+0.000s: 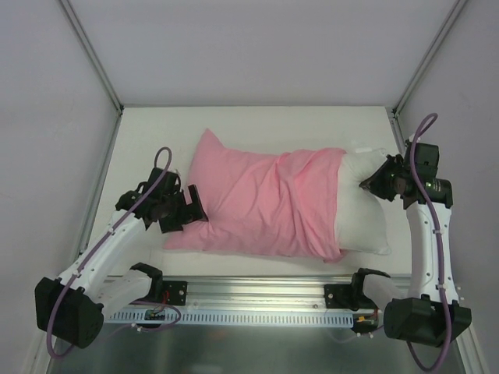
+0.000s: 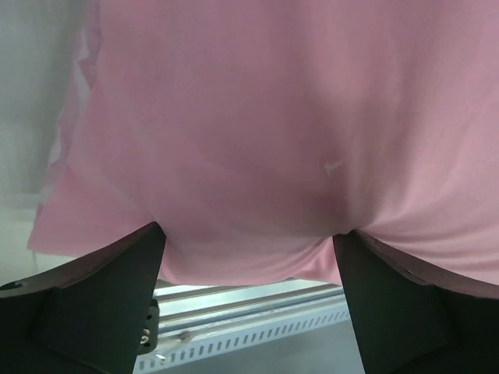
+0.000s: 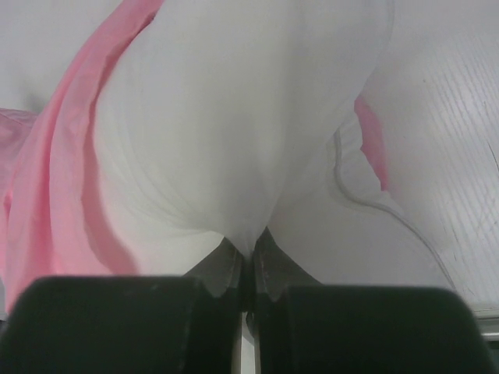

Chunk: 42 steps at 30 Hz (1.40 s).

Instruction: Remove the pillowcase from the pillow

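While the pillow (image 1: 365, 214) is lying across the middle of the table (image 1: 257, 125), its long axis running left to right in the top view, the pillowcase (image 1: 257, 202) is covering all but its right end. That end is showing bare white at centre right of the frame.

The right gripper (image 3: 249, 261) is pinching the bare end. In the right wrist view its fingers are clenched together on a pucker of white fabric.

The left gripper (image 2: 249, 234) is sitting at the opposite end of the pillowcase, at centre left of the top view. Its fingers are standing wide apart, with the pink edge dipping between them but not clamped.

So the pink cloth is lying straight ahead of the left fingers. As I judge it, the pull is going to have to run leftward along the long axis while the right gripper is anchoring the pillow. The left gripper is nearer the pillowcase's far end, and the right is nearer the pillow.

Counting: one pillow, one pillowcase, two grippers.
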Each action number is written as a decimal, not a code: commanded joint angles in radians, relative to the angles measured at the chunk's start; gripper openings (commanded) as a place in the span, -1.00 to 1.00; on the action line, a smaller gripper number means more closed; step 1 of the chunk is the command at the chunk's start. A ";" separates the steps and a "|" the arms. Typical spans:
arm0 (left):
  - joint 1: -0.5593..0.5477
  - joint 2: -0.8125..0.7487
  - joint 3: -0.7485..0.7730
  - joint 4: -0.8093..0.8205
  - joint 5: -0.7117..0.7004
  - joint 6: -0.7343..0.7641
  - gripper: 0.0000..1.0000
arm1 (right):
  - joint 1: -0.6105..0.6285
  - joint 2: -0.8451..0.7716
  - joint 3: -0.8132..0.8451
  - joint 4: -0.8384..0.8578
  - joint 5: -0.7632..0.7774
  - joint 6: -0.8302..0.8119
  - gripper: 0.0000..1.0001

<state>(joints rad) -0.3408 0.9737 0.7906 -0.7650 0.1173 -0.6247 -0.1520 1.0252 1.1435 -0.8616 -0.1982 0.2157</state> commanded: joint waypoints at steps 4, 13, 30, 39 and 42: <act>-0.004 0.028 -0.034 0.150 0.122 0.008 -0.88 | -0.037 0.071 0.070 0.081 -0.046 0.025 -0.99; 0.202 -0.104 0.192 -0.092 -0.162 0.045 -1.00 | -0.148 0.061 0.202 0.043 -0.049 0.085 -0.99; 0.689 -0.101 0.228 -0.148 0.054 0.105 -1.00 | -0.319 0.052 0.078 0.107 -0.202 0.143 -0.99; 0.544 -0.089 0.179 -0.023 0.260 0.120 -0.53 | -0.253 -0.005 0.019 0.050 -0.113 0.065 0.59; 0.435 -0.037 0.238 -0.020 0.171 0.097 0.48 | -0.245 -0.042 0.074 0.006 -0.003 0.056 0.90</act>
<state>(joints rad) 0.1699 0.9035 0.9569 -0.8288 0.3176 -0.5205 -0.4080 1.0538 1.1400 -0.8108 -0.2970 0.2932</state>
